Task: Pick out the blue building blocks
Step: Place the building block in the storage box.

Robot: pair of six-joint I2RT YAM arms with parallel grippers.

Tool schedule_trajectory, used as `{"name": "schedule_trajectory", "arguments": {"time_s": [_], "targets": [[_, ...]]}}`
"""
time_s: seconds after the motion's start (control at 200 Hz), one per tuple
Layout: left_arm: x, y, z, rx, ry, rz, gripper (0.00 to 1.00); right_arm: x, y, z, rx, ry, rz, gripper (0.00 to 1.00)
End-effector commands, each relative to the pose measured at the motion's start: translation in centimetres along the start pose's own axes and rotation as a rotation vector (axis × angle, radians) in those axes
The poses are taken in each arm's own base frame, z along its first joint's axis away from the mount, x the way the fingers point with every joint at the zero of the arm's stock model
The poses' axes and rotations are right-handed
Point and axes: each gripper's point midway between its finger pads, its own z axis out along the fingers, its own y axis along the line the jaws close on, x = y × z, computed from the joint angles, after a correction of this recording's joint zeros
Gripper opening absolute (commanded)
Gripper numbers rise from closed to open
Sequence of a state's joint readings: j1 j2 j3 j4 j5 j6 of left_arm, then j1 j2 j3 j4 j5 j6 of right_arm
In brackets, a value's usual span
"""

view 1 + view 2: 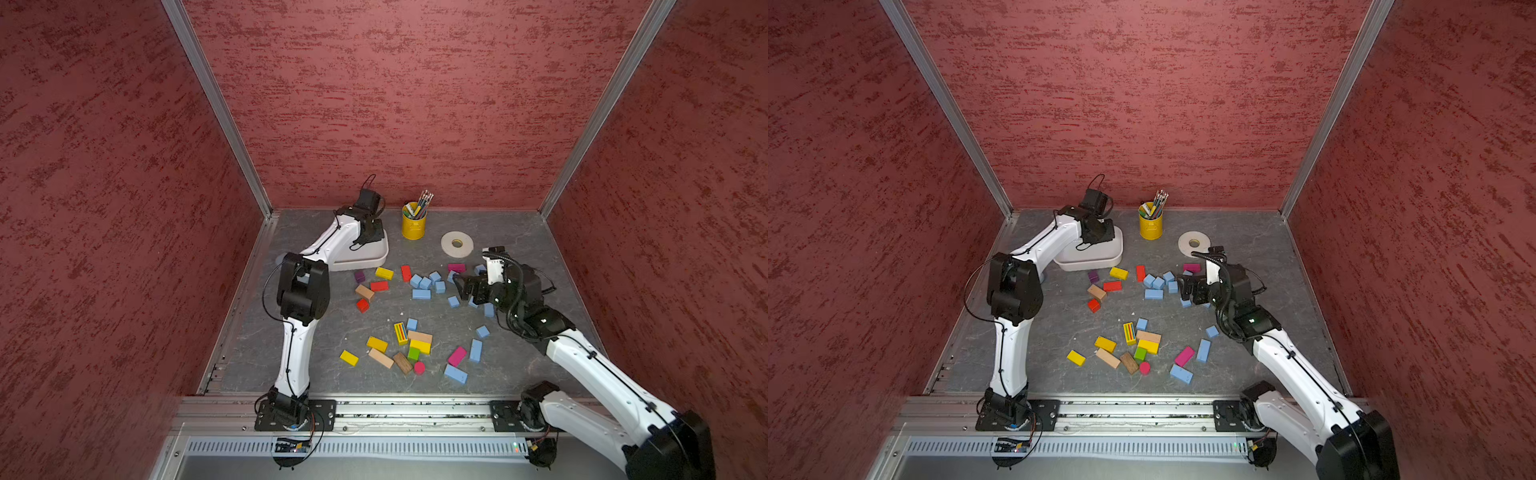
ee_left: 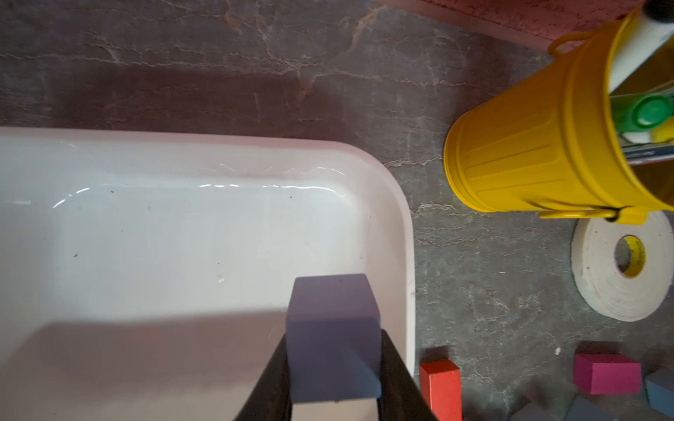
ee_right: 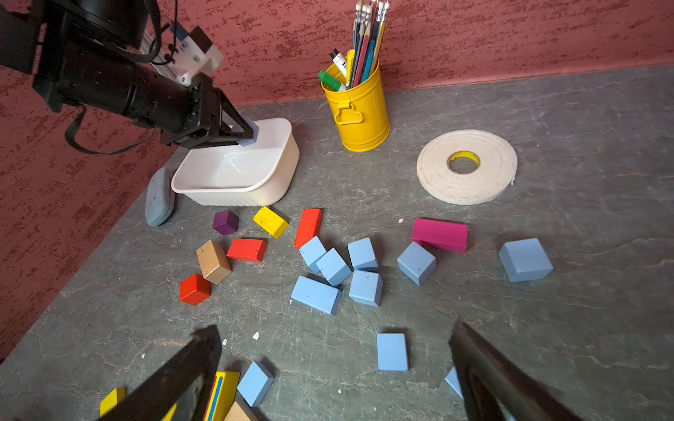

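Left gripper (image 2: pixel 333 368): jaws almost closed, clamped on two opposite flat faces of one blue block (image 2: pixel 333 328). It is held above the white tub (image 3: pixel 240 197), just inside the rim (my reading: placed so that a release drops the block in rather than over the lip).

The tub sits at the tabletop's far left corner. It is glossy moulded plastic with rounded corners and a ribbed outer wall, and no block is visible inside.

Right gripper (image 3: pixel 335 368): jaws spread fully, holding nothing. It hovers over the loose blue blocks (image 3: pixel 333 268) at mid-tabletop, probably lining up the next pick.

More blue pieces (image 1: pixel 476 350) lie toward the front right corner.

The blocks look like matte painted wood, sharp-edged cubes and slabs whose flat faces suit parallel pads.

A red block (image 3: pixel 308 226) and a magenta block (image 3: pixel 439 235) sit right against the cluster.
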State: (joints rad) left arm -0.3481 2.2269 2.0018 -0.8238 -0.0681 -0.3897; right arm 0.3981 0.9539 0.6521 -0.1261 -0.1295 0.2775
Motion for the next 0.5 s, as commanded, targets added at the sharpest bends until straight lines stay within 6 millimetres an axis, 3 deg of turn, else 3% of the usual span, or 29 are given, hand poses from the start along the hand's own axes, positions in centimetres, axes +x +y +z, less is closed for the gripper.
{"name": "schedule_trajectory", "arguments": {"time_s": [0.0,0.496], "targets": [[0.1,-0.2,0.7,-0.013,0.020,0.033,0.17,0.6,-0.1,-0.3,0.010,0.009,0.006,0.99],[-0.2,-0.5,4.9,-0.045,0.078,0.062,0.21,0.5,-0.2,-0.8,0.025,0.023,-0.001,0.99]]}}
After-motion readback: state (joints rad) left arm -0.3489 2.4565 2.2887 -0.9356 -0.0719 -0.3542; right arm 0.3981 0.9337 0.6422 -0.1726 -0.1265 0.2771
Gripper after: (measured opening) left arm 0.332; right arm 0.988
